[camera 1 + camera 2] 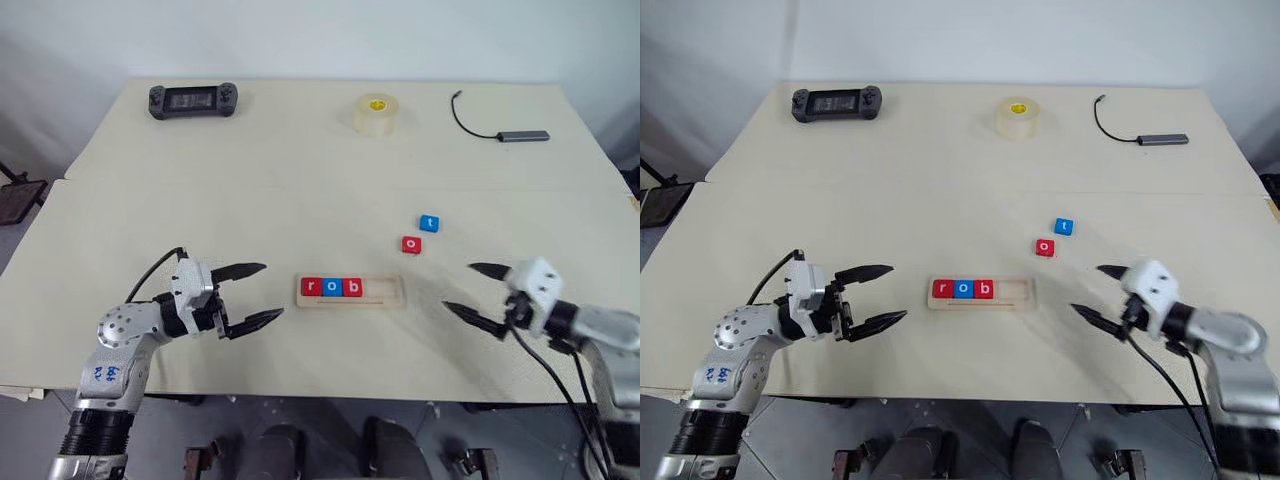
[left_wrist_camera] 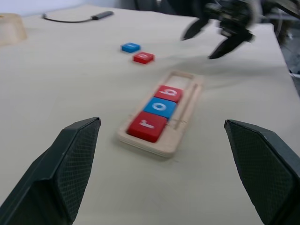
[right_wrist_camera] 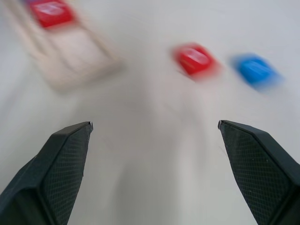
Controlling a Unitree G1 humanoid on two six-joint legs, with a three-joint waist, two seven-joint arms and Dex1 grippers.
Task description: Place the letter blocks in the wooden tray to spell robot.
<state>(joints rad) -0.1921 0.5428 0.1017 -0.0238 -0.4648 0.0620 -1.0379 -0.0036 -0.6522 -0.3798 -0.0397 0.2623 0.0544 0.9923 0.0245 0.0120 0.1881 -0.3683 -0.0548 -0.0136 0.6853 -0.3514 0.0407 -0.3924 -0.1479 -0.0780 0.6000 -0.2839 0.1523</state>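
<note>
Two open, empty grippers, left gripper, right gripper, flanking wooden tray, tape roll beyond

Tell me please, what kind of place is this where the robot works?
Probably a lab or test room, not a home: a plain pale table against a bare white wall, with a handheld controller, a roll of clear tape and a cabled adapter left at the far edge.

Both arms were silver-grey metal with white wrist housings. Black cables looped from them. The left gripper and right gripper had black, textured fingers.
</note>
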